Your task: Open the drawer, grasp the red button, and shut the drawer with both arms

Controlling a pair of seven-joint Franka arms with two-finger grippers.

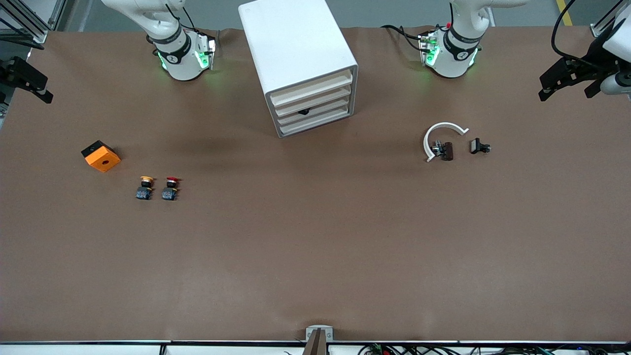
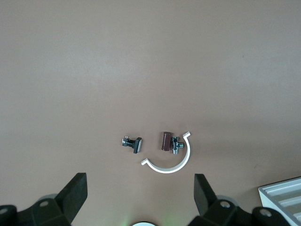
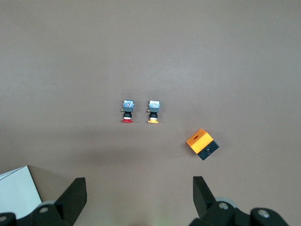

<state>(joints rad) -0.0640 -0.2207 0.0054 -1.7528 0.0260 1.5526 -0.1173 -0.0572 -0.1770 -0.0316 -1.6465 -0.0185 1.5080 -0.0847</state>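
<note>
The white cabinet (image 1: 296, 54) stands between the arm bases. Its drawer (image 1: 311, 111) with the black knob (image 1: 303, 112) is shut, third from the top. The red-capped button (image 1: 170, 188) stands on the table toward the right arm's end, beside a yellow-capped one (image 1: 146, 187). It also shows in the right wrist view (image 3: 127, 111). My right gripper (image 1: 34, 86) hangs high over the right arm's end of the table, open and empty (image 3: 138, 186). My left gripper (image 1: 566, 91) hangs high over the left arm's end, open and empty (image 2: 139, 181).
An orange cube (image 1: 100, 156) with a hole lies near the buttons, farther from the camera. A white C-shaped ring (image 1: 441, 138), a brown part (image 1: 447, 151) and a small black part (image 1: 479, 146) lie toward the left arm's end. Brown table (image 1: 315, 246).
</note>
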